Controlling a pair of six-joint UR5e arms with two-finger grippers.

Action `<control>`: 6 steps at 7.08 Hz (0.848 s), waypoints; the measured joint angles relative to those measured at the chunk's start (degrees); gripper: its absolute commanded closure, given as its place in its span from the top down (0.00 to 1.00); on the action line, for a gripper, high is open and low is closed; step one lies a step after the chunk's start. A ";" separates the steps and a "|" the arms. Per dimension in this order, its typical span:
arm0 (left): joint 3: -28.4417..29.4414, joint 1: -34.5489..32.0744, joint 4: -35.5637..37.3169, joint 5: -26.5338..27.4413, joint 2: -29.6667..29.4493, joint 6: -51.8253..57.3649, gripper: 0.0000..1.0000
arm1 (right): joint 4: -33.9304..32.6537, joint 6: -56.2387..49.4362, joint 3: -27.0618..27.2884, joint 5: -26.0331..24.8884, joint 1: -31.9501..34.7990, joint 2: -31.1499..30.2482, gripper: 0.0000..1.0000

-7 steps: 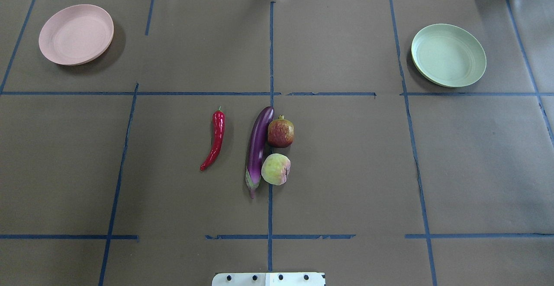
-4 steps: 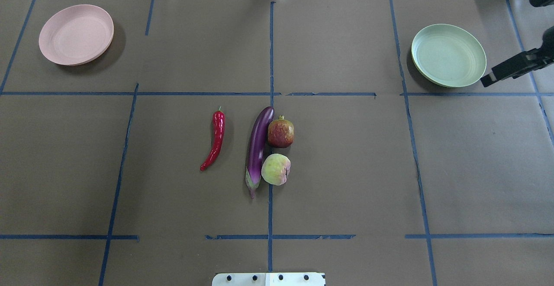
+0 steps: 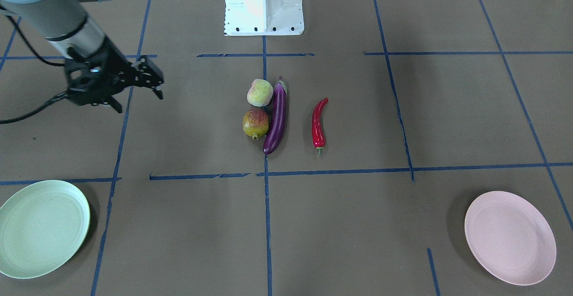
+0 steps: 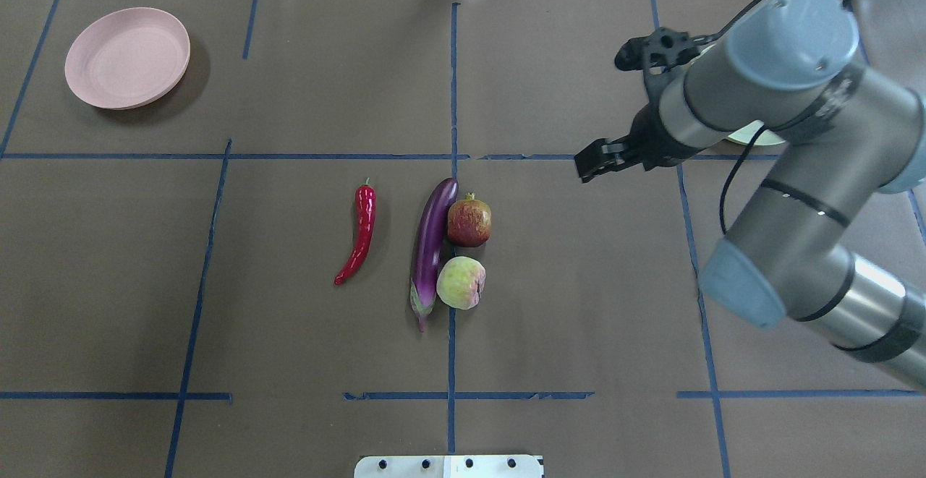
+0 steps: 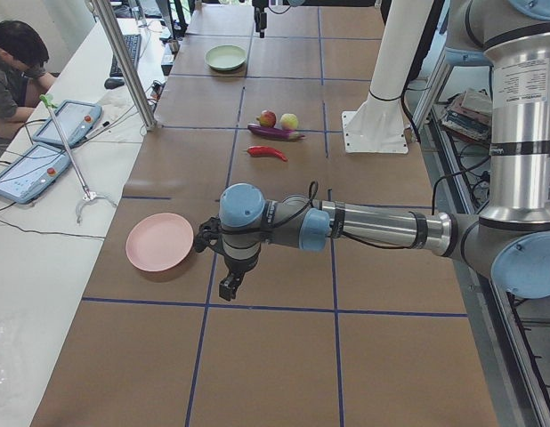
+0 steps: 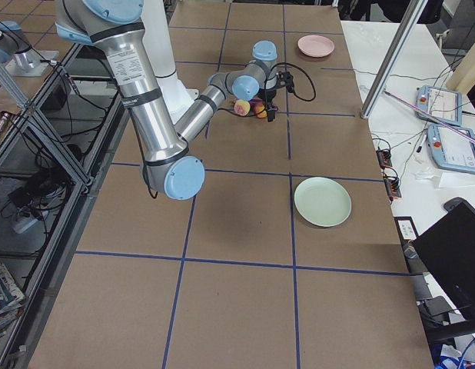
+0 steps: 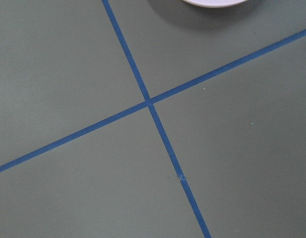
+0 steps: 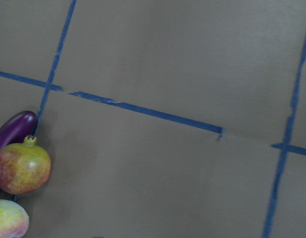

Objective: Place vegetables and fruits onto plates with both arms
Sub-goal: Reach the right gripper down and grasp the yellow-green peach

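Note:
The purple eggplant (image 4: 430, 246), the red chili (image 4: 362, 236) to its left, and the red-blushed fruit (image 4: 469, 223) and pale peach (image 4: 460, 283) to its right lie at mid table. The pink plate (image 4: 126, 58) sits far left. The green plate (image 3: 40, 229) sits far right, mostly hidden by my right arm in the overhead view. My right gripper (image 3: 139, 100) hovers open and empty between the green plate and the fruits. My left gripper (image 5: 229, 286) hangs beside the pink plate (image 5: 159, 242); I cannot tell whether it is open.
The white base block (image 4: 448, 466) stands at the near table edge. Blue tape lines grid the brown table. An operator (image 5: 17, 62) sits at a side bench with tablets, behind a metal post (image 5: 124, 62).
My right arm has swung in from the right edge, across the green plate, toward the table's middle. The vegetables, fruits and plates have not moved.

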 measured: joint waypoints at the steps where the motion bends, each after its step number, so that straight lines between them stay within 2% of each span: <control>1: 0.00 0.03 -0.02 -0.01 -0.06 0.04 1.00 | -0.12 6.35 -3.66 -5.54 -5.62 5.43 1.00; 3: 0.00 0.27 -0.02 -0.01 -0.12 0.01 1.00 | -1.43 11.86 -11.98 -11.46 -11.85 14.21 1.00; 6: 0.01 1.06 -0.02 -0.01 -0.13 -0.01 1.00 | -4.51 10.84 -15.61 -13.54 -15.98 16.68 0.99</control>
